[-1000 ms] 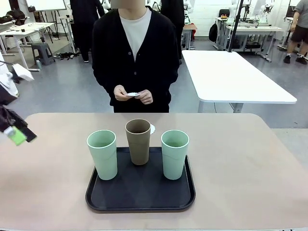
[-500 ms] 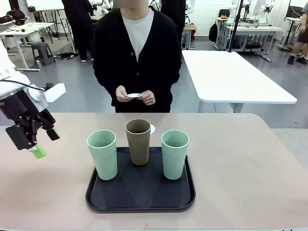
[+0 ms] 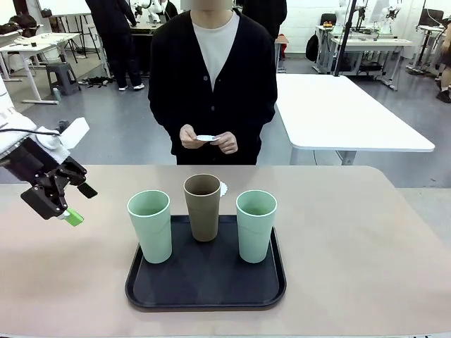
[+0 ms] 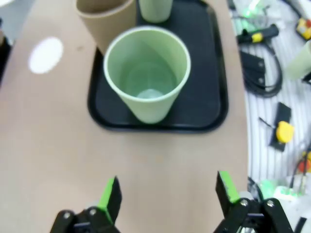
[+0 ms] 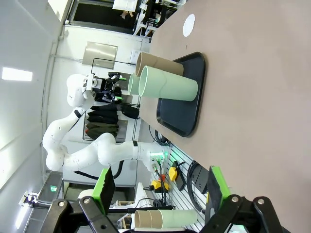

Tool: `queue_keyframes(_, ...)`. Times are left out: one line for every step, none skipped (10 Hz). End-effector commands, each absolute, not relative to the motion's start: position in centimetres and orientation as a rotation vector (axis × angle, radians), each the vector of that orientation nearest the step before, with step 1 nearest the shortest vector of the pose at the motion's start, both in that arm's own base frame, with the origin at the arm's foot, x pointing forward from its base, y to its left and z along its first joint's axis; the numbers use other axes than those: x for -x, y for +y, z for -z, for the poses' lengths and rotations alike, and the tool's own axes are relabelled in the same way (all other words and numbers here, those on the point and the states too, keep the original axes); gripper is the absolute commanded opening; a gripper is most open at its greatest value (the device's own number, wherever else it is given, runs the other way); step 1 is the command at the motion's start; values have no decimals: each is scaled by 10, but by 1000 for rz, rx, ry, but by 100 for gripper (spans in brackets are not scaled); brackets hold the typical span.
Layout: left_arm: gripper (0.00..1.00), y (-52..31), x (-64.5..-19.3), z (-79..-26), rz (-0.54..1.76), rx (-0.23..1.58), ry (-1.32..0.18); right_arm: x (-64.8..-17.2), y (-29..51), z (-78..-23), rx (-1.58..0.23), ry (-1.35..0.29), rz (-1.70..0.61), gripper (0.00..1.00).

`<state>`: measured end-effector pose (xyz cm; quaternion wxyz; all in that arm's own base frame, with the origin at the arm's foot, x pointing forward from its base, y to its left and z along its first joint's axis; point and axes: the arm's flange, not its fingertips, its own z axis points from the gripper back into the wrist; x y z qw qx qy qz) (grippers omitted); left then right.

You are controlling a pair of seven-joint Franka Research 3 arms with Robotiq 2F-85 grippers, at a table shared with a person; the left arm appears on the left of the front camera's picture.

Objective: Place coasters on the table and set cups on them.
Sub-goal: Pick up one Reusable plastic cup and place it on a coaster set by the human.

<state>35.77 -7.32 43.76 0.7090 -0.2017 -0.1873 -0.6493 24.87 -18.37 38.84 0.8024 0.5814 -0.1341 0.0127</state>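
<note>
Cups come first: three tall tapered handleless matte tumblers stand upright on the black rounded-corner tray [image 3: 204, 274], the left mint-green cup [image 3: 149, 227] at the tray's nine o'clock, the tan-brown cup [image 3: 203, 208] at twelve and the right mint-green cup [image 3: 256, 227] at three. We judge they are parked there as a staging set, until discs go down on the beige tabletop [image 3: 352, 232]. One thin white scalloped paper coaster [image 3: 223, 188] lies flat and bare on the tabletop just beyond the tray, at about one o'clock of the tan-brown cup. The person's hands [image 3: 227, 144], at the tabletop's twelve o'clock edge, pinch more white coasters [image 3: 206, 137] (how many we cannot tell), presumably to lay one next.

Our left pincer [image 3: 79, 204] hangs above the tabletop at nine o'clock of the tray, released, with nothing between its green pads [image 4: 111, 194]. Its wrist camera looks at the left mint-green cup, so we read it as lining up for that one. Our right pincer [image 5: 160, 187] is likewise spread and empty, well apart from the tray.

As to contents, the tray carries the three cups and nothing else we can see. The left mint-green cup is empty to its bottom (plain in the left wrist view), and the other two show no filling as far as we can look in.
</note>
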Motion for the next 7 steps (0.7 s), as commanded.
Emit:
queue_keyframes(100,-78,-354,-430,1448,501,-499,-249,-184,-389,-1254,-302,-33,100)
queue_keyframes(100,-73,-358,-438,1441,448,-416,-249,-184,-389,-1254,-302,-33,100)
queue_keyframes(100,-73,-358,-438,1441,448,-416,-249,-184,-389,-1254,-302,-33,100)
queue_keyframes(100,-73,-358,-438,1441,448,-416,-249,-184,-389,-1254,-302,-33,100)
queue_keyframes(100,-73,-358,-438,1441,448,-416,-249,-184,-389,-1254,-302,-33,100)
queue_keyframes(100,-73,-358,-438,1441,448,-416,-249,-184,-389,-1254,-302,-33,100)
queue_keyframes(100,-74,-358,-438,1445,463,-437,-249,-184,-389,-1254,-302,-33,100)
